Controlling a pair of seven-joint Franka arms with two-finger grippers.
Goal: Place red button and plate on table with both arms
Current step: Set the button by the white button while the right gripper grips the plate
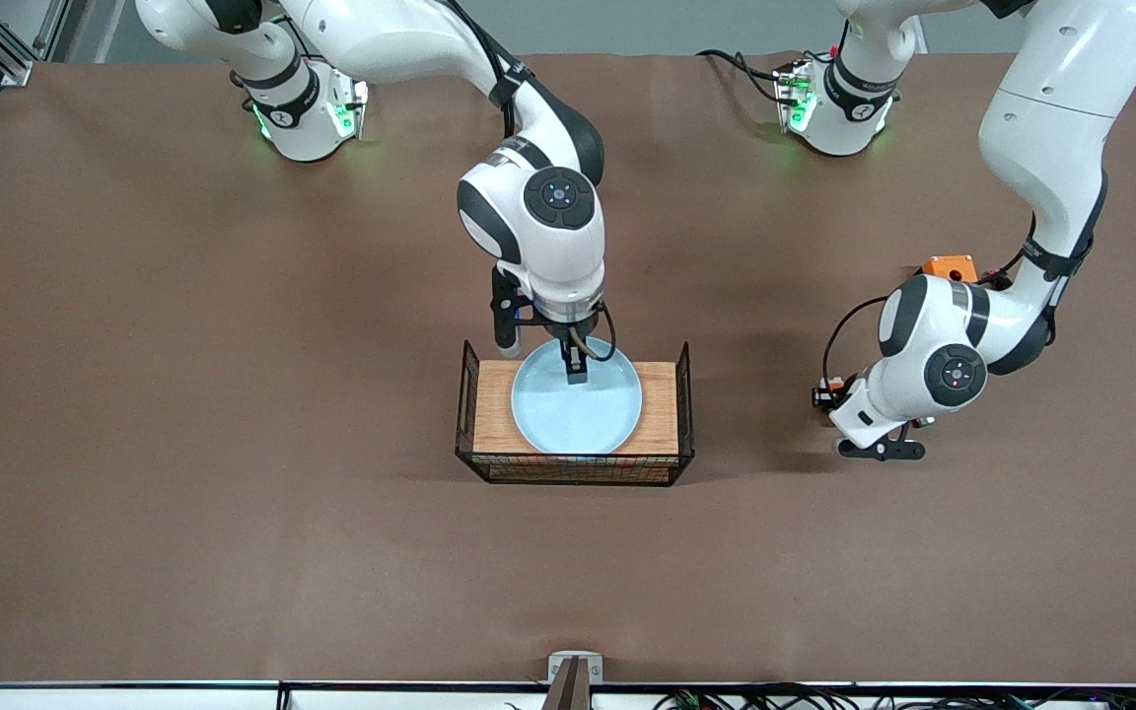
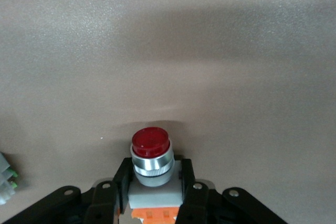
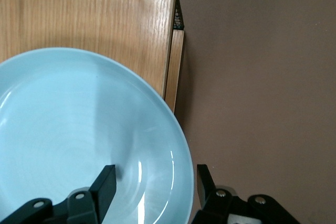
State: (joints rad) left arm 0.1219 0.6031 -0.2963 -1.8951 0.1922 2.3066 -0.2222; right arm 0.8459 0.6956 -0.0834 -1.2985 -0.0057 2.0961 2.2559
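The pale blue plate (image 1: 576, 406) lies on the wooden-topped black wire rack (image 1: 662, 409) at the table's middle. My right gripper (image 1: 573, 360) is over the plate's rim on the side toward the robots' bases. In the right wrist view it (image 3: 154, 182) is open, with one finger over the plate (image 3: 79, 140) and the other outside the rim. My left gripper (image 1: 826, 396) is low over the brown table (image 1: 233, 394) toward the left arm's end. In the left wrist view it (image 2: 156, 182) is shut on the red button (image 2: 151, 142), whose red tip points away from the wrist.
An orange block (image 1: 950, 266) sits on the table, partly hidden by the left arm's forearm. A small white and green object (image 2: 5, 179) shows at the edge of the left wrist view. The rack's wire sides (image 1: 467, 394) stand up at both ends.
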